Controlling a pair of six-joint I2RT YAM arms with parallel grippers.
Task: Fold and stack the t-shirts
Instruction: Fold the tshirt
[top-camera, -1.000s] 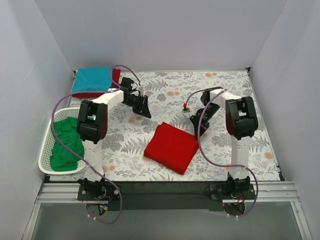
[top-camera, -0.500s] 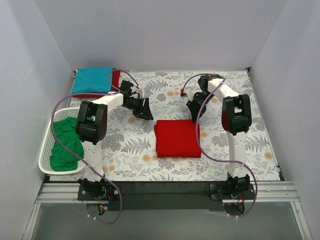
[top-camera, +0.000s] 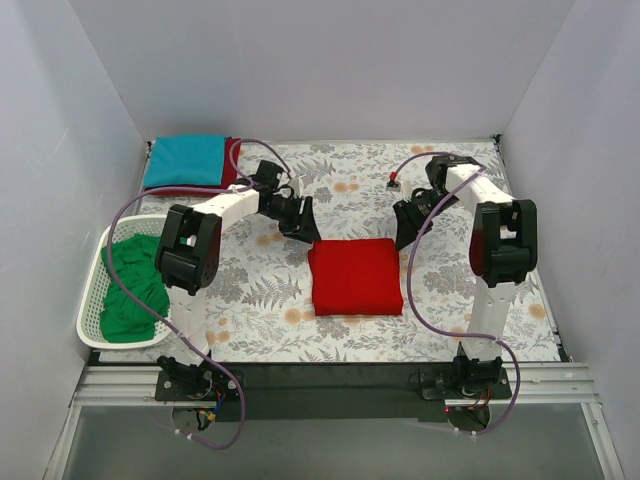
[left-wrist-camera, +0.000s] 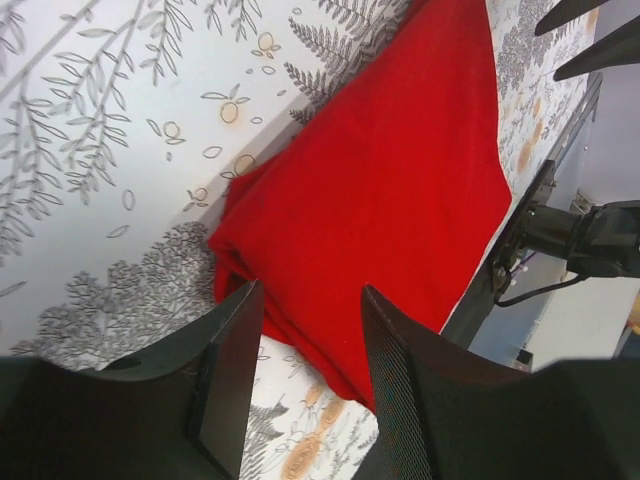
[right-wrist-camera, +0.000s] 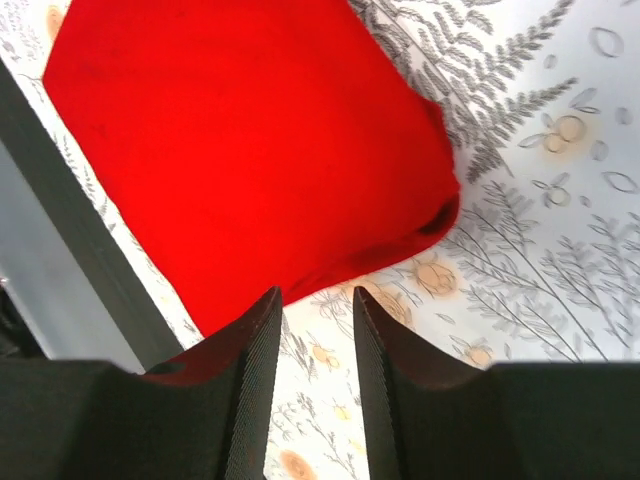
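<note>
- Four t-shirts are counted: bright red (top-camera: 352, 276), teal blue (top-camera: 185, 160), darker red (top-camera: 233, 155), green (top-camera: 130, 285).
- One white lattice basket (top-camera: 93, 305) is counted.
- Two grippers are counted: left gripper (top-camera: 303, 228), right gripper (top-camera: 405, 232).

Folded t-shirt (top-camera: 352, 276) right of basket (top-camera: 88, 312)

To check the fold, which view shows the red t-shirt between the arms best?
Top external: the whole folded red t-shirt shows, square and flat. Both wrist views crop it at the frame edge.

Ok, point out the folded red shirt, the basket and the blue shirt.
folded red shirt (top-camera: 352, 276): top view, middle of the cloth.
basket (top-camera: 92, 292): top view, left rim.
blue shirt (top-camera: 185, 160): top view, middle of the cloth.
</note>
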